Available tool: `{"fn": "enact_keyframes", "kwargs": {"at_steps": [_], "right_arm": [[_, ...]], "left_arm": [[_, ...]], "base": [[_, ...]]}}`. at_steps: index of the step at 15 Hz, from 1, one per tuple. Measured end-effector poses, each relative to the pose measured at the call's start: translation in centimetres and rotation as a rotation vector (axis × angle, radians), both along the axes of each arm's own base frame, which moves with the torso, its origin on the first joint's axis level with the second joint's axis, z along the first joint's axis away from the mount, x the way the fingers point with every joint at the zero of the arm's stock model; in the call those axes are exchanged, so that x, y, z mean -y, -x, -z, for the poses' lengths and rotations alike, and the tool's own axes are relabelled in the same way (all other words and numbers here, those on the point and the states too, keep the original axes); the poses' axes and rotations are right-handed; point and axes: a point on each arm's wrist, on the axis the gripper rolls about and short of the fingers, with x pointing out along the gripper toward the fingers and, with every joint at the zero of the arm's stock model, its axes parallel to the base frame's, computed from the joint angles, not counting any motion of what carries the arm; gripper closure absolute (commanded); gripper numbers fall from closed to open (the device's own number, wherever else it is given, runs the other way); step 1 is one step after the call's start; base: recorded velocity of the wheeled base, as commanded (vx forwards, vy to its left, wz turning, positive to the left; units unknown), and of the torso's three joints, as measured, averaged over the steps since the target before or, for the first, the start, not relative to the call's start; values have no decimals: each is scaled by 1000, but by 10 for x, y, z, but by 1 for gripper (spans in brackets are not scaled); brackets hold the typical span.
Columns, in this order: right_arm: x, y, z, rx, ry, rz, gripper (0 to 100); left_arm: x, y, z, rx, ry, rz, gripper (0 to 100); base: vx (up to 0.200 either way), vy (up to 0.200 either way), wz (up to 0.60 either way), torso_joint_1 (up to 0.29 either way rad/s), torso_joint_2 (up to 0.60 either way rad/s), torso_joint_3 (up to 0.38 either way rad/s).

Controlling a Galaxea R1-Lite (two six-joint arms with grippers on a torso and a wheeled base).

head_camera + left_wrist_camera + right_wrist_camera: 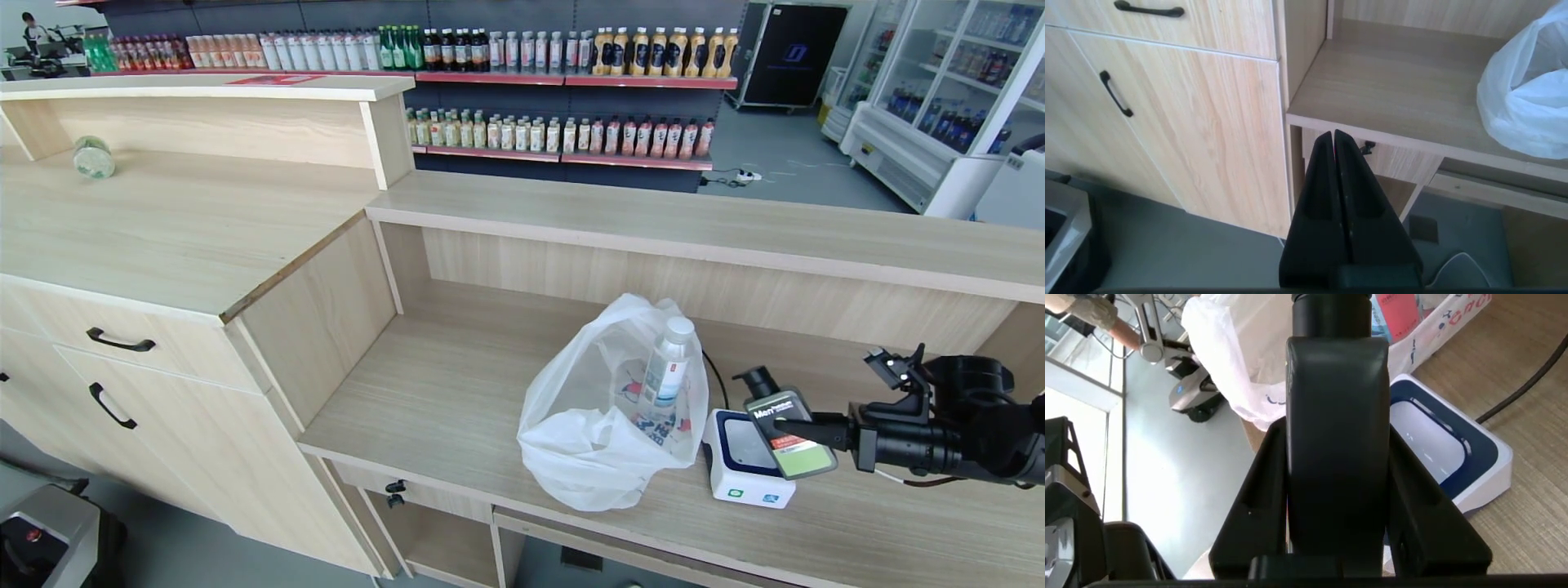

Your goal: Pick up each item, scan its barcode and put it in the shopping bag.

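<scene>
My right gripper (804, 429) is shut on a dark bottle with a black cap and green label (782, 425), holding it tilted just above the white and blue barcode scanner (741, 465) on the lower counter. In the right wrist view the bottle (1337, 416) sits between the fingers (1259, 506), with the scanner (1437, 449) beyond it. The white plastic shopping bag (608, 408) stands left of the scanner and holds a clear water bottle (665, 363). My left gripper (1333, 175) is shut with nothing in it, held high and pointing nearly level.
A raised wooden counter (163, 220) with drawers (122, 343) stands to the left, with a glass jar (93, 158) on it. A black cable (718, 376) runs behind the scanner. A wooden ledge (694, 224) borders the lower counter at the back. Drink shelves stand far behind.
</scene>
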Motion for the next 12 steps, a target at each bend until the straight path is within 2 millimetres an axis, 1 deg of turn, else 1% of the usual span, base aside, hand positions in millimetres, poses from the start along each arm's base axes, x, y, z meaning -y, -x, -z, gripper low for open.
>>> {"fn": "enact_keyframes", "kwargs": {"at_steps": [6, 9, 12], "right_arm": [[-19, -19, 1, 20, 15, -58, 100], [-24, -24, 3, 19, 16, -74, 100], [-25, -26, 5, 12, 23, -70, 100]], "left_arm": [[0, 0, 0, 0, 0, -1, 100], [0, 0, 0, 0, 0, 0, 100], [0, 0, 0, 0, 0, 0, 100]], "base": [[0, 0, 0, 0, 0, 0], [0, 0, 0, 0, 0, 0], [0, 0, 0, 0, 0, 0]]}}
